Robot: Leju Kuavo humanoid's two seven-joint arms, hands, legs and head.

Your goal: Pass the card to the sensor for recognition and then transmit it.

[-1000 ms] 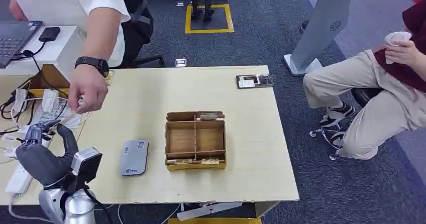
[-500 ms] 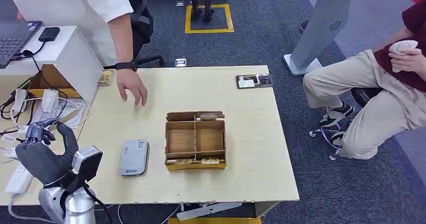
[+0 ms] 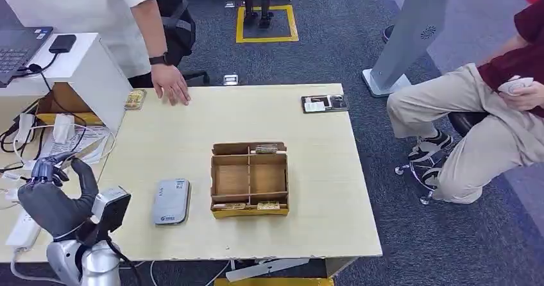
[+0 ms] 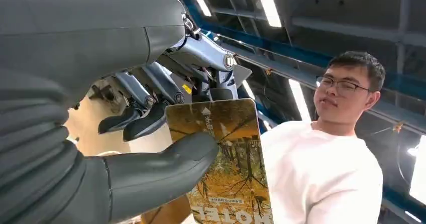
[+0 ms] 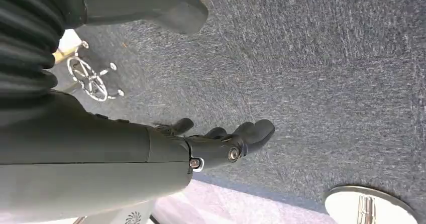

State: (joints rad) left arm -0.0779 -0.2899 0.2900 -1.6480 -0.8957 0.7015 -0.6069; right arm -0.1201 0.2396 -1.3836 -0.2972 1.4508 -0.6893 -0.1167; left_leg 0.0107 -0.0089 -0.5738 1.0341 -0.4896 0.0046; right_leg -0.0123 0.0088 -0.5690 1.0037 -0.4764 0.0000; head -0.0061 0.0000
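— Where does the head view sit?
— High up, facing forward and down over the counter [image 3: 192, 126].
— And the wrists?
— Left looks up, close behind its fingers [image 4: 150, 121], sharing the white-shirted person [image 4: 321, 169]; right apparently faces carpet [image 5: 321, 68].

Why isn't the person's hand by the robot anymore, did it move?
Yes. The person's hand pulled away from the left hand to the table's far edge.
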